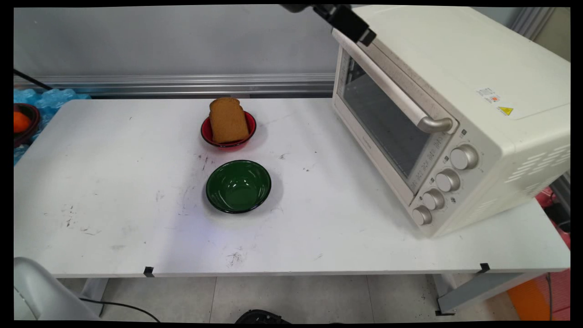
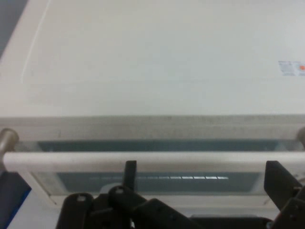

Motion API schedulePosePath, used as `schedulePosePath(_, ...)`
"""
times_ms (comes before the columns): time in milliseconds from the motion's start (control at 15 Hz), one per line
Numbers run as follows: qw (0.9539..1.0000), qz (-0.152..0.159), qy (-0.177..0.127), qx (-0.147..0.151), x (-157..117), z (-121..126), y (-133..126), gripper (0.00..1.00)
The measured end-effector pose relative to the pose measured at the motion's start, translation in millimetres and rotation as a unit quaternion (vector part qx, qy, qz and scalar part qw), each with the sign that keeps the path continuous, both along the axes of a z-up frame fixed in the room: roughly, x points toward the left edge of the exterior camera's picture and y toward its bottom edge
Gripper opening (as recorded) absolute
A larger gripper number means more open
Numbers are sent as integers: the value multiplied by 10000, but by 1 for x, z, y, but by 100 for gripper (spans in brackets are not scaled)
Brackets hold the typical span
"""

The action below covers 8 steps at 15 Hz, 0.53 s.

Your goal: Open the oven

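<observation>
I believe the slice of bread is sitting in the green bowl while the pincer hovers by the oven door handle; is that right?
Not quite: the main view shows the slice of bread sitting in the red bowl, and the green bowl holds nothing. The rest stands: the pincer is by the oven door handle.

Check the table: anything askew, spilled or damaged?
Nothing spilled or broken. The bread slice leans upright in the red bowl, overhanging its rim. The toaster oven sits angled to the table edge, door shut.
</observation>
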State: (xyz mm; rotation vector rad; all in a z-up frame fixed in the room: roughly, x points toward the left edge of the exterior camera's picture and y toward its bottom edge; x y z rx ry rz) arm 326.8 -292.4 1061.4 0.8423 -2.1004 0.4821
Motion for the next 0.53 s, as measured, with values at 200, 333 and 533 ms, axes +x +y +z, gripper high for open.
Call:
schedulePosePath(200,10000,41,-67,-26,-16,-4,-16,100)
schedulePosePath(333,9999,70,-95,-25,-27,-8,-25,100)
schedulePosePath(533,9999,106,-120,5,-43,-14,-39,100)
